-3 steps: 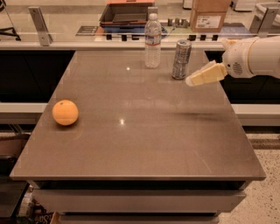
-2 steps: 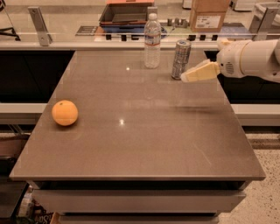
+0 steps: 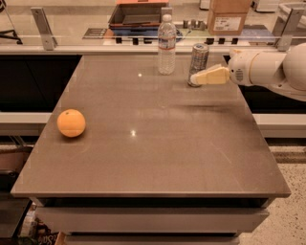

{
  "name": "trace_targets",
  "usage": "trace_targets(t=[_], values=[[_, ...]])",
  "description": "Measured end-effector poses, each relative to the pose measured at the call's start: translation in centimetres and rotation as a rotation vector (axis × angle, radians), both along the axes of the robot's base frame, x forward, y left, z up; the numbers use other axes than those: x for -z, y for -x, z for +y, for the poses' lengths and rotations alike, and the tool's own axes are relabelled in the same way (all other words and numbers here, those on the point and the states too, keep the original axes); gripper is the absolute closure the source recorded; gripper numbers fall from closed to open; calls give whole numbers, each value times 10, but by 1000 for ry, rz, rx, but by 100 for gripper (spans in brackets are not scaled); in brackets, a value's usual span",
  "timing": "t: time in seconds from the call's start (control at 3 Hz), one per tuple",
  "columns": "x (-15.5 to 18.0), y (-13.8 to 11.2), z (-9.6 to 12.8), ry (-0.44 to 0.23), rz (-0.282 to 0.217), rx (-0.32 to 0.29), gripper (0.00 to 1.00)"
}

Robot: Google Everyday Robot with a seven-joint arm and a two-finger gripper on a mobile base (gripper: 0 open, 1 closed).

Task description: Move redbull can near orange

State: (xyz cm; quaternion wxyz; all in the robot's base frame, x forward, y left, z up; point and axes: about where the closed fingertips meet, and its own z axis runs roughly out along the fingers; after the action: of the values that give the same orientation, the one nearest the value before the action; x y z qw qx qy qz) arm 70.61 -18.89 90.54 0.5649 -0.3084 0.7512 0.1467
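Note:
The redbull can (image 3: 199,55) stands upright at the far right of the brown table (image 3: 158,153), silver-grey with dark markings. The orange (image 3: 71,123) lies near the table's left edge, far from the can. My gripper (image 3: 195,79), cream-coloured on a white arm (image 3: 267,69), reaches in from the right and sits at the lower part of the can, in front of it. Whether it touches the can is unclear.
A clear plastic water bottle (image 3: 166,45) stands just left of the can at the back. Behind the table runs a counter with a dark tray (image 3: 138,14) and a cardboard box (image 3: 229,16). Metal posts (image 3: 42,28) stand along the rail.
My gripper has moved left and slightly away, from beside the can to right in front of its lower part. The can, bottle and orange have not moved.

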Motion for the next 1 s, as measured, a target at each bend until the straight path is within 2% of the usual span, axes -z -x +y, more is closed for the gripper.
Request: trace_targets(t=[0.33,1.0], values=[[0,-18,3,-46,-20,-5,0],[-8,-40,16,-76,-62,-31,0]])
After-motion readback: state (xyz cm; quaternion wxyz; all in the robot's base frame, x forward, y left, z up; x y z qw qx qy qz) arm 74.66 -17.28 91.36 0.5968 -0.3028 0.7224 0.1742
